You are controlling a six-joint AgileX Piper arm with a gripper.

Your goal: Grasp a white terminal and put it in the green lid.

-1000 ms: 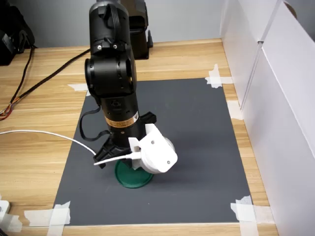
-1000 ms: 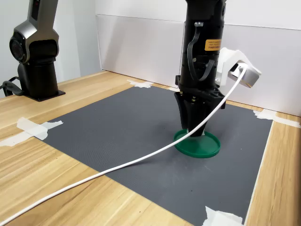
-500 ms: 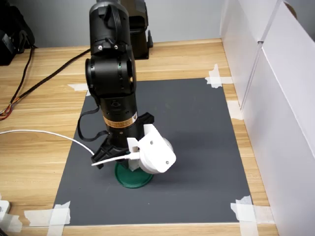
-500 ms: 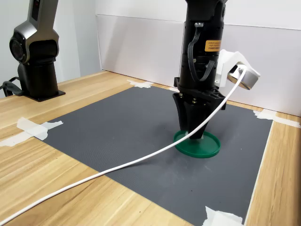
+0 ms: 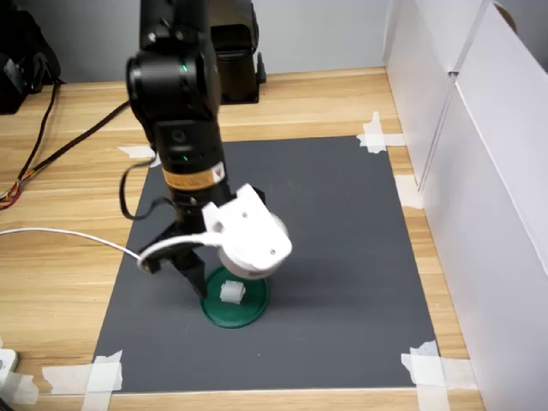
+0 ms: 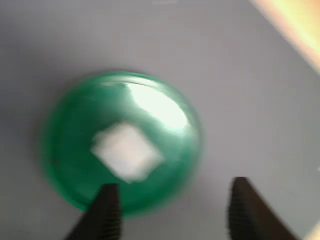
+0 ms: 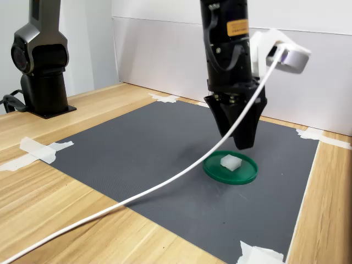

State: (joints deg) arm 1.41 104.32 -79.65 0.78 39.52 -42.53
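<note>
The terminal (image 7: 231, 161) sits inside the lid (image 7: 247, 175), roughly mid-disc, on the grey mat (image 7: 137, 148). The gripper (image 7: 237, 138) hangs just above the lid's edge (wrist view is blurry), its fingers (image 6: 106, 210) spread apart with nothing between them, clear of the terminal.

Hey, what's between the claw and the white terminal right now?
Nothing: in the second exterior view the claw hangs above the white terminal, which sits in the green lid, with only bare air between.
</note>
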